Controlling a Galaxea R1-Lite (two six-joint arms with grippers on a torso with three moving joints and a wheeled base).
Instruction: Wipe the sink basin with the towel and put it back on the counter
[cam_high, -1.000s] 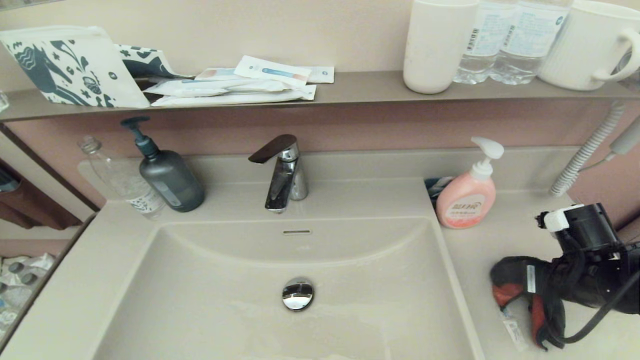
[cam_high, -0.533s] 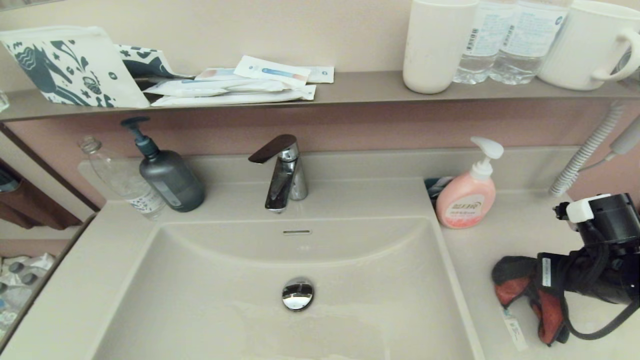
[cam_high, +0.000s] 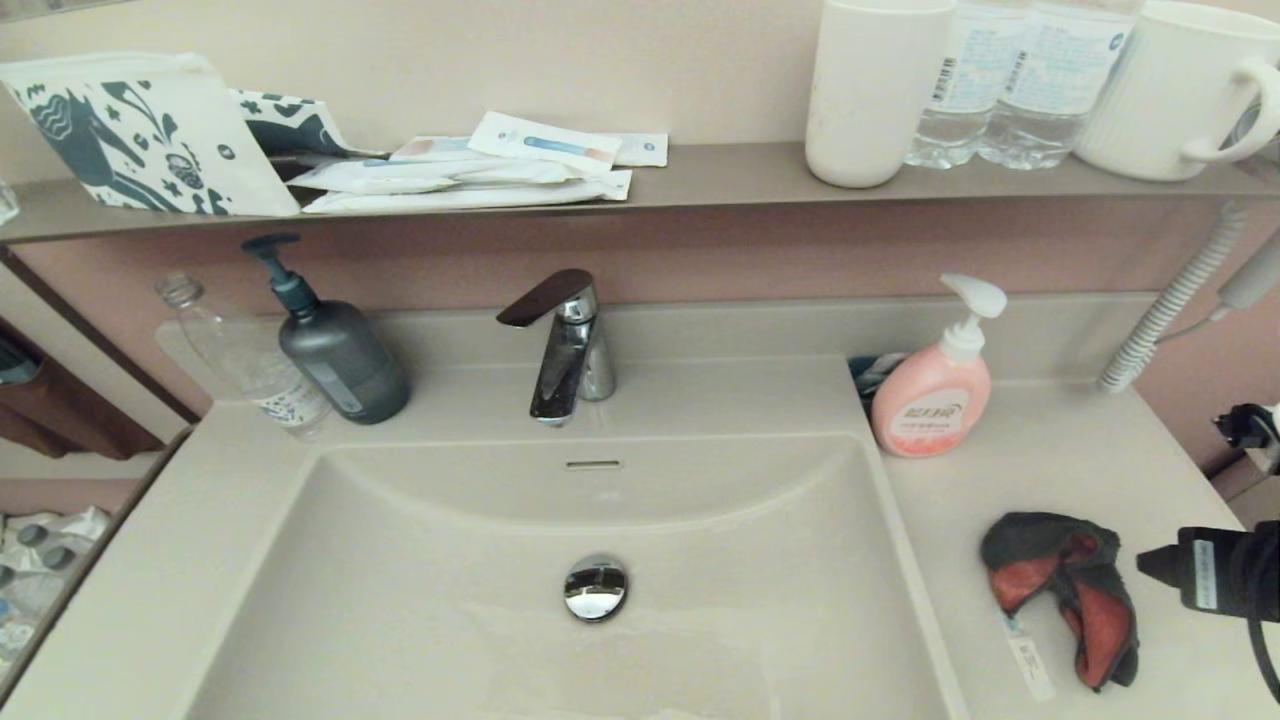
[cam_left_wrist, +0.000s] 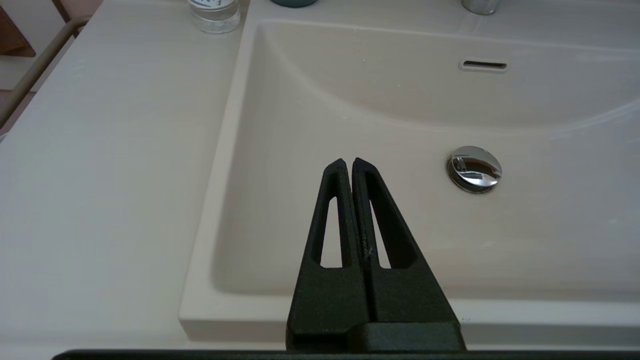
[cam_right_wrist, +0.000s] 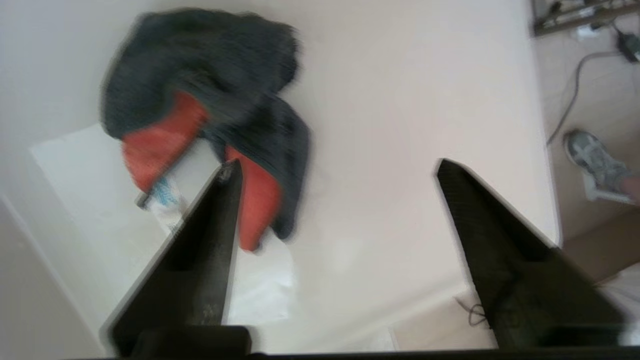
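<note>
The sink basin fills the frame's centre, the towel lies crumpled on the bench at lower right, so the right gripper, jaws apart, should withdraw cleanly, while the left gripper, jaws together, hangs parked.

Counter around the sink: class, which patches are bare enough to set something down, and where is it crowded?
The counter is bare between the pink soap bottle and the towel, and on the left from the basin rim to the counter's edge. Crowded: behind that, where the grey pump bottle and clear bottle stand, and the shelf.
</note>
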